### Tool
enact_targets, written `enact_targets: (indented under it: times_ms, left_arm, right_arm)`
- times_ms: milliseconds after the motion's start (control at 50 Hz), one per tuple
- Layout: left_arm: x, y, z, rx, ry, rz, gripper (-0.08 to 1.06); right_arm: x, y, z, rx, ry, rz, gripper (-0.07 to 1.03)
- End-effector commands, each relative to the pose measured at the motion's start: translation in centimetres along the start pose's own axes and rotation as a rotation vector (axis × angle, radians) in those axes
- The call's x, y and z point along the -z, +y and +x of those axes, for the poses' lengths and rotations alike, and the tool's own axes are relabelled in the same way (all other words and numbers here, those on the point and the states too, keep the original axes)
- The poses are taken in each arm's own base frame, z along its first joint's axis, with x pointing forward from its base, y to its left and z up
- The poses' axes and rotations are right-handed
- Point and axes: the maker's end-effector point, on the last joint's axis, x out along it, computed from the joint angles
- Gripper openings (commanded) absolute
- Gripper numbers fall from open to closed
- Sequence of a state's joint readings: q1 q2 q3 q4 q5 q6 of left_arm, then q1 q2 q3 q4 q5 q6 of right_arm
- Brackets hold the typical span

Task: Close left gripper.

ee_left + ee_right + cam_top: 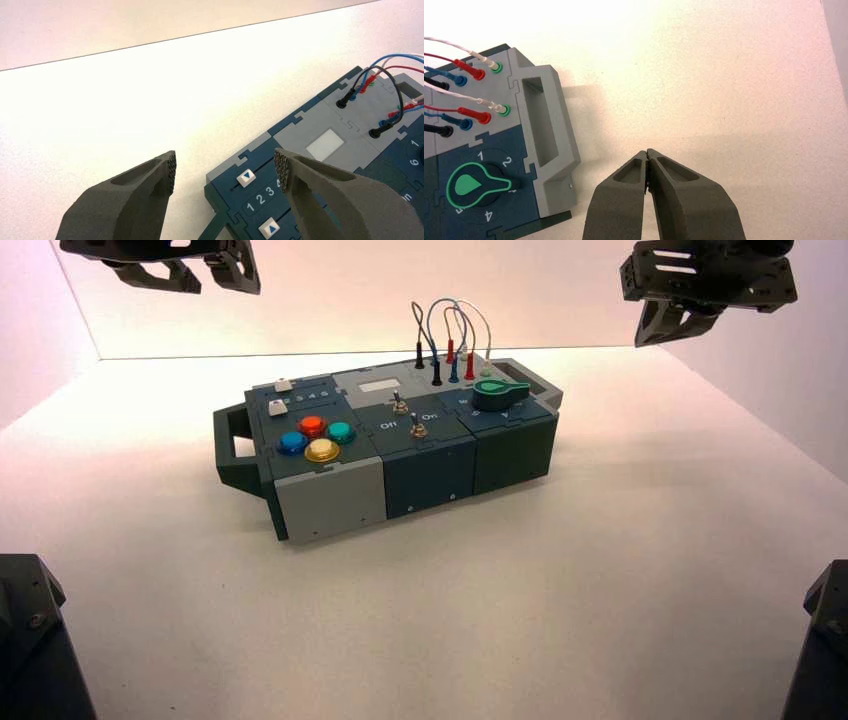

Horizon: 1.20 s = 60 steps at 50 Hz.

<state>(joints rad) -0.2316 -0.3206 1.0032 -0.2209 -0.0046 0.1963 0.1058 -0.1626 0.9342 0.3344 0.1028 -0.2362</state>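
Observation:
My left gripper (205,278) hangs high above the table at the far left, behind the box's left end. In the left wrist view the left gripper (225,171) is open and empty; its two fingertips (171,170) stand wide apart above the table and the box's corner. The box (330,502) stands in the middle of the table. My right gripper (668,328) hangs high at the far right; in the right wrist view the right gripper (647,153) is shut and empty, above bare table beside the box's grey handle (546,125).
The box bears coloured round buttons (312,426), two toggle switches (400,404), a green knob (498,393) and plugged wires (452,352). Two white slider tabs (246,177) with numbers 1 2 3 4 lie under the left gripper. Black arm bases stand at the front corners (30,640).

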Motion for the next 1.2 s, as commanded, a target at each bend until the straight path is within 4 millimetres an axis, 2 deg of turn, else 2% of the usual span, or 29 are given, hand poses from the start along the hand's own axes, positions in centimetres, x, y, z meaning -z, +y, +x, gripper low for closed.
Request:
enact_targets:
  times_ms: [20,460,560,660,780,800,880,900,920,1000,1040,1200]
  left_arm:
    - [-1.1,-0.5,-0.18,0.01,-0.033,0.016,1.01]
    - [-1.21,-0.56,-0.28,0.012,-0.038,0.016,1.01]
    - [-1.3,-0.61,-0.42,0.013,-0.042,0.008,0.98]
    - [-1.35,-0.56,-0.55,0.013,-0.045,0.003,0.86]
    - [-1.3,-0.67,-0.58,0.017,-0.036,-0.003,0.6]
    - [-1.15,-0.64,-0.55,0.017,-0.029,-0.006,0.5]
    - [-1.0,-0.69,-0.58,0.02,-0.017,-0.005,0.25]
    - [-1.0,-0.69,-0.58,0.02,-0.017,-0.005,0.25]
    - [-0.93,-0.7,-0.54,0.02,-0.014,-0.005,0.17]
    - [-0.85,-0.69,-0.57,0.02,-0.014,-0.003,0.0]
    - [-0.78,-0.68,-0.57,0.019,-0.012,-0.002,-0.04]
    - [-1.09,-0.69,-1.04,0.02,-0.029,0.0,-0.03]
  right_arm:
    - [-1.61,0.26,-0.37,-0.005,-0.041,0.001,-0.02]
    - [-1.61,0.26,-0.37,-0.005,-0.041,-0.001,-0.02]
    - [-1.54,0.26,-0.33,-0.005,-0.038,-0.002,-0.02]
    - [-1.57,0.25,-0.33,-0.005,-0.039,-0.004,-0.02]
    - [-1.61,0.26,-0.36,-0.005,-0.041,-0.005,-0.02]
    - [-1.54,0.26,-0.33,-0.005,-0.038,-0.005,-0.02]
    - [-1.53,0.25,-0.29,-0.005,-0.038,-0.005,-0.02]
    - [-1.53,0.25,-0.29,-0.005,-0.038,-0.005,-0.02]
    - [-1.46,0.24,-0.21,-0.004,-0.035,-0.005,-0.02]
    - [-1.32,0.22,-0.03,-0.004,-0.027,-0.006,-0.02]
    - [-1.31,0.22,0.04,-0.004,-0.026,-0.005,-0.02]
    - [-1.21,0.25,0.32,-0.005,-0.012,-0.006,-0.02]
